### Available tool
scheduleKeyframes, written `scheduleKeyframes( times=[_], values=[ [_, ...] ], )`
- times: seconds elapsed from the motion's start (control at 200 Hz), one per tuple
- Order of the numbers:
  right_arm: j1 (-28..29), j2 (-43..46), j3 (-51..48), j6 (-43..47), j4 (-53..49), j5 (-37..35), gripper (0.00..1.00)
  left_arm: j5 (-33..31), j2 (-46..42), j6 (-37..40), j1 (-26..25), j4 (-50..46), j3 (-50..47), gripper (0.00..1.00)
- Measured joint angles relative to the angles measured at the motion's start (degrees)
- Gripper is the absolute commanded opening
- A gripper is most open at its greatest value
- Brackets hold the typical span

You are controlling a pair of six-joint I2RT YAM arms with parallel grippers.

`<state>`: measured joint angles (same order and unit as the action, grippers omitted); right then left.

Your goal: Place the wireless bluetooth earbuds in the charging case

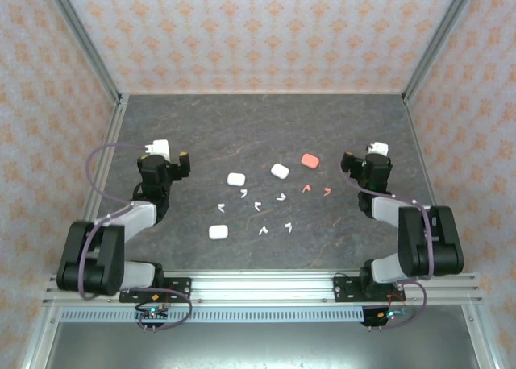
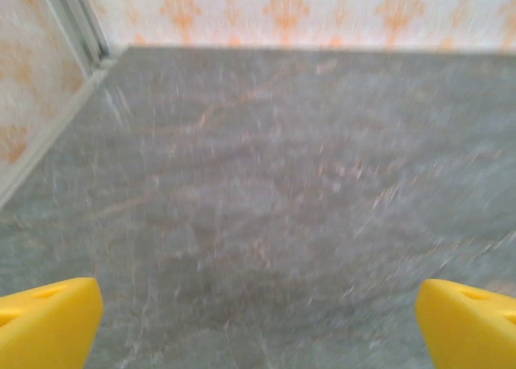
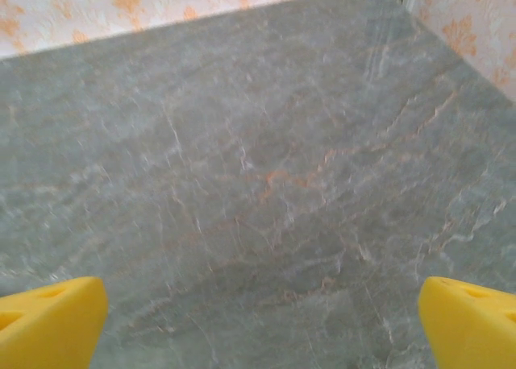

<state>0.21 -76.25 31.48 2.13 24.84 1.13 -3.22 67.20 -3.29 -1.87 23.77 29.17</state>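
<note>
Both arms are out at the sides. The left gripper (image 1: 165, 155) is wide open and holds nothing. Its yellow fingertips (image 2: 48, 321) stand far apart over bare table (image 2: 258, 184). The right gripper (image 1: 368, 155) is wide and empty too. I think they are kept apart so the middle is free to reach.

All the small things lie between the two grippers. Nearest the arm bases are a white case (image 1: 218, 232) and two white earbuds (image 1: 263, 230). Farther on lie four more white ones, and two pink earbuds (image 1: 306, 188) closer to the right gripper. Farther still sit two more white cases (image 1: 235, 178) and a pink case (image 1: 310, 159).

No earbud is in a case yet. The cases look shut, but they are too small to be sure. A lid may be in the way. Nothing else blocks the path.
</note>
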Motion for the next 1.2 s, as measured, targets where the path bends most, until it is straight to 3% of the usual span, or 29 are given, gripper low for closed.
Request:
scheduleKeyframes(
  times=[0.14,0.3,0.475,0.731,0.996,1.196],
  values=[
    [0.00,5.68,6.21,-1.05,-12.87,0.98,0.99,2.05,-4.70,-8.63,0.00,-10.97,5.77,1.00],
    [0.17,8.41,12.96,-1.46,-28.94,3.87,0.99,9.25,-5.40,-20.17,-0.50,-20.33,8.20,1.00],
    [2.62,7.54,18.80,-0.42,-43.43,7.56,0.99,14.88,-5.05,-28.98,-5.03,-25.75,8.37,1.00],
    [10.54,-9.14,29.73,3.15,-52.37,10.21,0.99,17.16,-3.02,-32.96,-9.66,-27.43,11.85,1.00],
    [14.40,-30.14,46.10,6.71,-56.19,12.79,0.99,17.62,-0.94,-33.38,-10.14,-27.45,12.04,1.00],
    [15.56,-40.04,55.36,8.07,-58.05,13.99,0.99,17.64,-0.26,-33.33,-10.14,-27.47,12.15,1.00]
  ],
)
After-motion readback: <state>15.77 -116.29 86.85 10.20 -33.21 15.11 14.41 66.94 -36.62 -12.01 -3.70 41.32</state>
